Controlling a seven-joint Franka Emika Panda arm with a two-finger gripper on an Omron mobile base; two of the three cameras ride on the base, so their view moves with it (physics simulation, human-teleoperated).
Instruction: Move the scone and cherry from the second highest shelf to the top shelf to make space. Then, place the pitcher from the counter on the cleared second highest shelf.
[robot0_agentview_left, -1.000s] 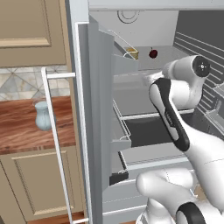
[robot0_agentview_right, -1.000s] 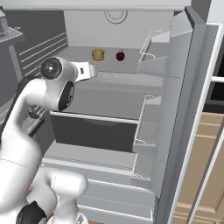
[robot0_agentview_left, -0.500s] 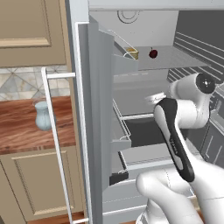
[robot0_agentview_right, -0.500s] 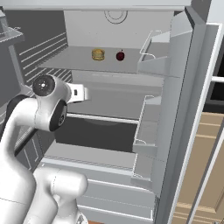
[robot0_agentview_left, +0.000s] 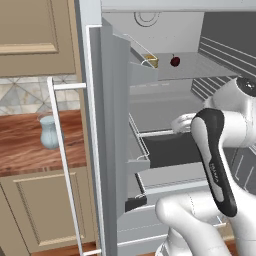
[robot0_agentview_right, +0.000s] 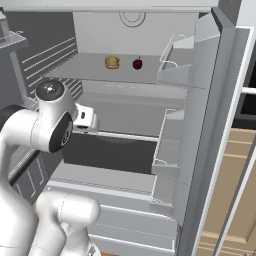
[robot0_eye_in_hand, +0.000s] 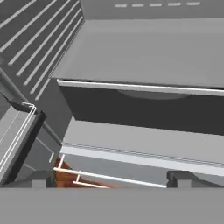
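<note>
Progress: scone (robot0_agentview_right: 112, 62) and cherry (robot0_agentview_right: 137, 64) side by side on top shelf (robot0_agentview_right: 90, 70); second shelf (robot0_agentview_right: 125, 117) bare, ready. Outstanding: pitcher (robot0_agentview_left: 49, 132) upright on the surface (robot0_agentview_left: 22, 150), outside the fridge, untouched. Jaws spread wide, holding nothing, low before second shelf.

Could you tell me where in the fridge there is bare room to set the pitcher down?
The second highest shelf is bare across its width, from the ribbed side wall to the door bins. The top shelf is taken mid-span by the scone and the cherry, standing apart; its ends are free.
</note>
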